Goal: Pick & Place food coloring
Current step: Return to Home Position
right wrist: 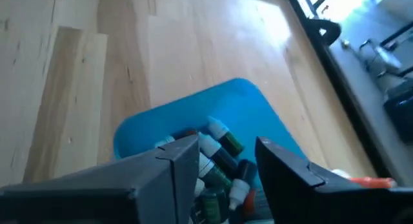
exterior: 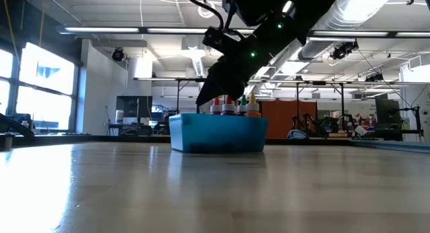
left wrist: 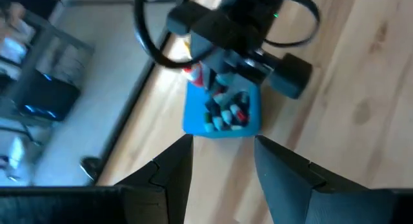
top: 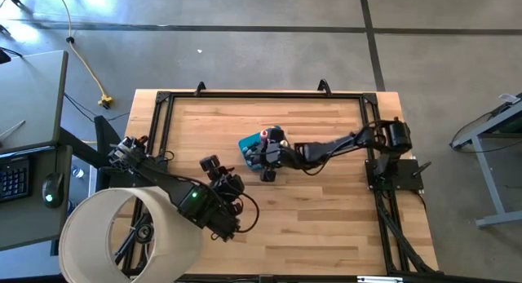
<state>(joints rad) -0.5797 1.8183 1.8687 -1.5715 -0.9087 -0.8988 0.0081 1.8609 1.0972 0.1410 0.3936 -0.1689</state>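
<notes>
Wood table (exterior: 215,193) bears tub (exterior: 218,135) of food coloring (exterior: 232,107); left end effector (left wrist: 222,146), right end effector (right wrist: 227,146) agape.

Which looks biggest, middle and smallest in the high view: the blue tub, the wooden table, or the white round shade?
1. Wooden table.
2. White round shade; it may sit nearer the camera.
3. Blue tub, partly hidden by the right gripper.

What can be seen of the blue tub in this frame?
The blue tub is a small open box with rounded corners, apparently plastic, standing upright near the middle of the wooden table. It holds a heap of food coloring bottles, some with caps poking above the rim. The right gripper, open, hangs just over the contents; contact with the tub cannot be told. The left gripper, open, is apart from it.
</notes>
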